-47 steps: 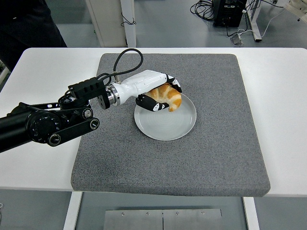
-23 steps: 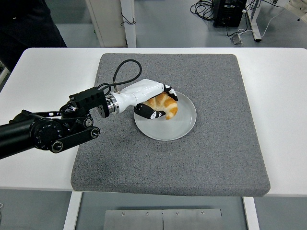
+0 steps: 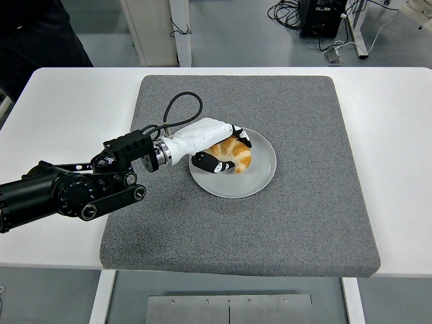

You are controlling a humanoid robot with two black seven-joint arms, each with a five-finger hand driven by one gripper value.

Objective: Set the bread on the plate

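A golden croissant (image 3: 234,153) lies on the round grey plate (image 3: 260,177) in the middle of the grey mat (image 3: 297,223). My left hand (image 3: 223,150), white with black fingertips, reaches in from the left and is curled around the croissant's left side, still holding it as it rests on the plate's left half. The thumb (image 3: 208,164) sits below the bread, the other fingers over its top. My right arm does not show.
A black cable (image 3: 177,108) loops up from the left wrist over the mat. The white table (image 3: 391,135) extends on both sides of the mat. A person in dark clothing (image 3: 34,34) stands at the top left.
The left hand has lowered the croissant onto the plate and shifted slightly toward me; the arm has dropped closer to the mat. The fingers stay closed on the bread.
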